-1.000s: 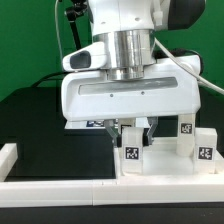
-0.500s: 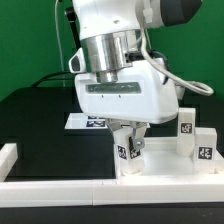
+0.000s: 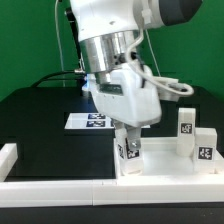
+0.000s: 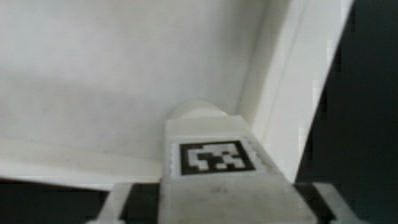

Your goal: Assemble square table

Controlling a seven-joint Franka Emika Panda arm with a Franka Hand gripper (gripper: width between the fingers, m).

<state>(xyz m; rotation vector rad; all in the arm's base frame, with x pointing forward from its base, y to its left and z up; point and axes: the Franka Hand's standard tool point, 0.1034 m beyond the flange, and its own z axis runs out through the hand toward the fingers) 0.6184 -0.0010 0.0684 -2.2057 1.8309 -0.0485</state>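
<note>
The slab [image 3: 165, 165] lies flat on the black bench [image 3: 40, 115], against the front rail [image 3: 60, 188]. A tagged leg [image 3: 130, 150] stands upright on the slab's near corner — the tool [image 3: 129, 138] is clenched around its top. Two more legs [image 3: 195, 135] stand at the exterior view's right. The marker board [image 3: 90, 121] lies behind. In the wrist view the leg [image 4: 214, 150] sits between the fingers [image 4: 125, 205], over the slab [image 4: 107, 80].
</note>
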